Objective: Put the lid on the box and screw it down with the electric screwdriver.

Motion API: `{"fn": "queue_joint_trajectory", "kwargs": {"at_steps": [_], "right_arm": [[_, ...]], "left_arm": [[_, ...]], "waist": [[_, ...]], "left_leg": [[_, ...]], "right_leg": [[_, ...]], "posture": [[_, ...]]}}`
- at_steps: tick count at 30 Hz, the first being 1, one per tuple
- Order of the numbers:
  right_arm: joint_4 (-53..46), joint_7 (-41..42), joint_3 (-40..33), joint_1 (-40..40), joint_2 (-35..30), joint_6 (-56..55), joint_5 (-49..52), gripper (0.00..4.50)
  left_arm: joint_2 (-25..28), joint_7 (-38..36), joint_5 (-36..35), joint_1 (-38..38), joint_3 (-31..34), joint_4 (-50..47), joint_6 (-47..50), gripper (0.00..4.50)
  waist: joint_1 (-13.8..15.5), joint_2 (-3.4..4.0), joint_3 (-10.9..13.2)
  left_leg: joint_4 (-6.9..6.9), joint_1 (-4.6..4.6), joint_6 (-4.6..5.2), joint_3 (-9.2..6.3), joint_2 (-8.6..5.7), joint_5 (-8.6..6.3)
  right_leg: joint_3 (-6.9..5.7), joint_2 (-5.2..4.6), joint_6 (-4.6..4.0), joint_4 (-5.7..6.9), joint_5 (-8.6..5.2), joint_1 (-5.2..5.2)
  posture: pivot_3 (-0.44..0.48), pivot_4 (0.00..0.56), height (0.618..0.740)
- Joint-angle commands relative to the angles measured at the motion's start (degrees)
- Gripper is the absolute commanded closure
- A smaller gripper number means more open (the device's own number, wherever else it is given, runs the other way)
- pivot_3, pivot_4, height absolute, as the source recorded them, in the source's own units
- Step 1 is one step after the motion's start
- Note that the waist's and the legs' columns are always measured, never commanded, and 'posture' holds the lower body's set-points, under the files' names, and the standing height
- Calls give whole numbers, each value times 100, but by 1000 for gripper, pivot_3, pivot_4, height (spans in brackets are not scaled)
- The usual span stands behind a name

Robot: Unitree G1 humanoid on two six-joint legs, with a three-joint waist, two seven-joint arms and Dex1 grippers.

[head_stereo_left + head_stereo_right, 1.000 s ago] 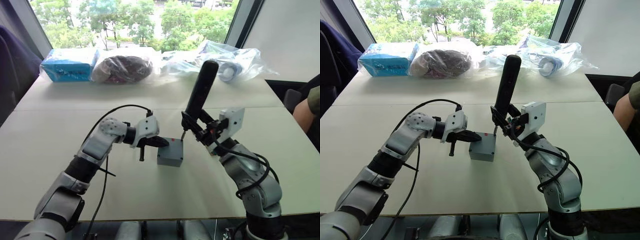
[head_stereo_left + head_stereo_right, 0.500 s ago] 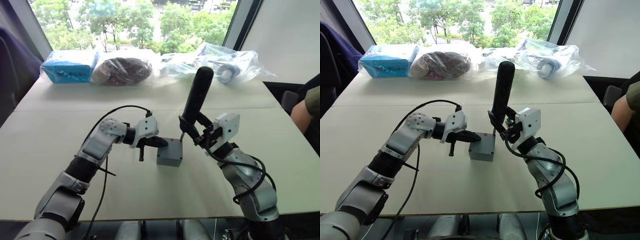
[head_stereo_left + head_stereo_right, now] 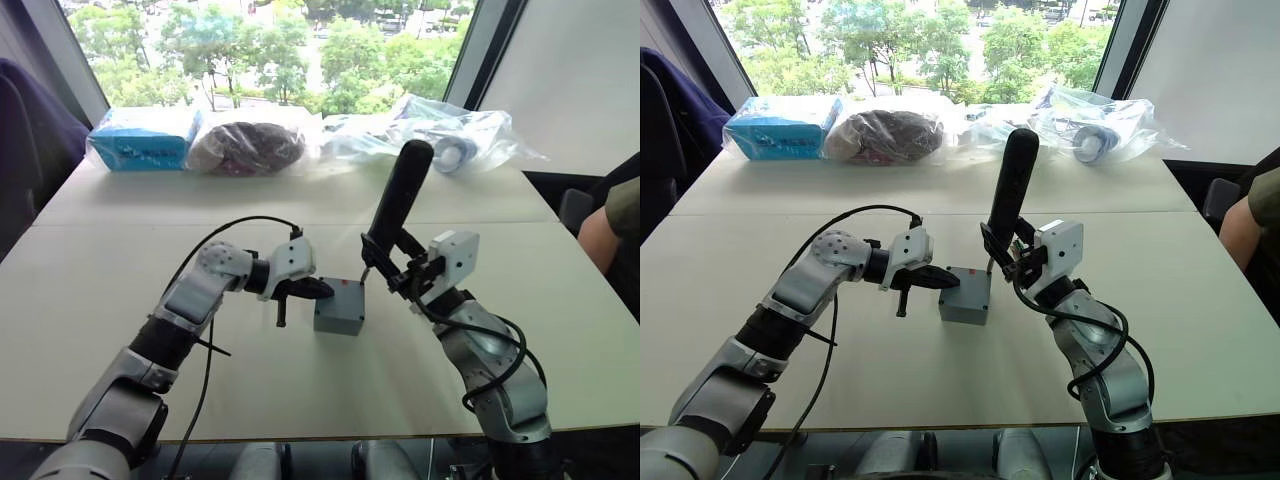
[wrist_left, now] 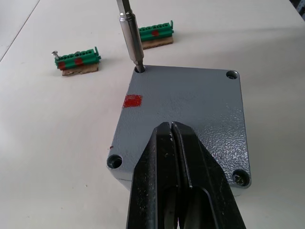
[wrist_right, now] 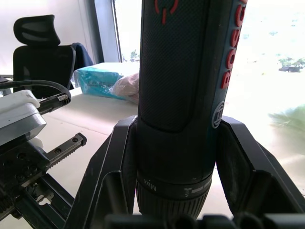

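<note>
My right gripper (image 5: 176, 191) is clamped around the electric screwdriver (image 3: 396, 205), one black finger on each side of its barrel just above the collar. The tool stands nearly upright, leaning a little away from me, with its red lettering running up the barrel in the right wrist view. Its thin metal bit (image 4: 129, 33) comes down into the screw hole at one far corner of the lid (image 4: 186, 114), the corner nearest a small red mark on the grey surface.

My left gripper (image 4: 171, 152) has its two fingers pressed together with nothing between them, and their tips lie over the left part of the lid; whether they press on it I cannot tell. The lid sits flat on the box (image 3: 339, 309), edges lined up, with screw holes showing at all four corners. The box stands on the white table (image 3: 100, 270), roughly midway between my two arms.

Just to the right of the box, two green terminal blocks (image 4: 76, 59) lie on the table, apart from each other and from the box. Along the far edge, by the window, sit a blue carton (image 3: 140, 138) and several clear plastic bags (image 3: 440, 130) with contents. A person's arm (image 3: 605, 225) shows at the right edge.
</note>
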Motion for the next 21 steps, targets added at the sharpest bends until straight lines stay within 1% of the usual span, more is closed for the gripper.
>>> {"fn": "queue_joint_trajectory", "kwargs": {"at_steps": [1,8,21], "right_arm": [[799,-104,118,317,-216,509,-409,2732],[879,-145,281,288,-306,593,-579,2732],[1048,-296,207,379,-70,881,-358,2732]], "left_arm": [[68,-97,312,256,-404,167,248,4500],[59,-84,326,300,-393,125,273,4500],[38,-72,345,357,-391,85,262,4500]], "waist": [[1,2,-6],[9,-9,-21],[11,-7,-45]], "left_leg": [[0,1,0,0,0,0],[0,2,-2,-1,0,-1],[-6,2,-13,-2,0,-8]], "right_leg": [[0,0,0,0,0,1],[0,-2,-3,-2,-1,5],[0,-3,-5,-9,-3,6]], "posture": [[0,150,740],[0,150,740],[0,150,740]]}}
